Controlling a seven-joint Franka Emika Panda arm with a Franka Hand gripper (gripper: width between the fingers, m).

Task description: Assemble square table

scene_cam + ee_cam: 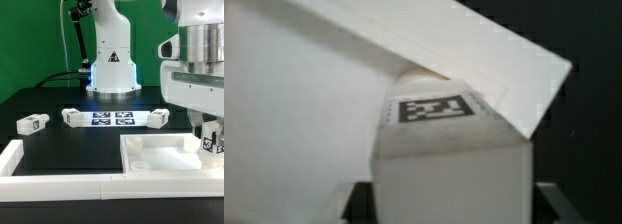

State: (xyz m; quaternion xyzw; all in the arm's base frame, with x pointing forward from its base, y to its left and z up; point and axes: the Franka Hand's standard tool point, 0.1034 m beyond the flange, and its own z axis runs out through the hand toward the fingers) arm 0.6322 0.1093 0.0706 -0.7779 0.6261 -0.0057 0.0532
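Gripper point(208, 143) is closed on one white leg point(438, 150), its fingers pressed against two opposite sides, at the exterior view's right.

From the exterior view's left:
- A border strip point(22, 158) runs along the near edge.
- The leftmost leg point(32, 123) lies on its side on the black table, and the second leg point(72, 117) lies just beside the marker board point(112, 118). Each has its long axis roughly across the view.
- The third leg point(160, 119) lies the same way at the board's other end.
- The tabletop point(150, 158) rests rim-up at the near right.

The held leg stands upright over the tabletop's near right corner, its long axis vertical and its lower end aimed at that corner. I cannot tell whether it touches.

No leg looks fitted, so the assembly seems to be at its first leg, with three more to fetch.
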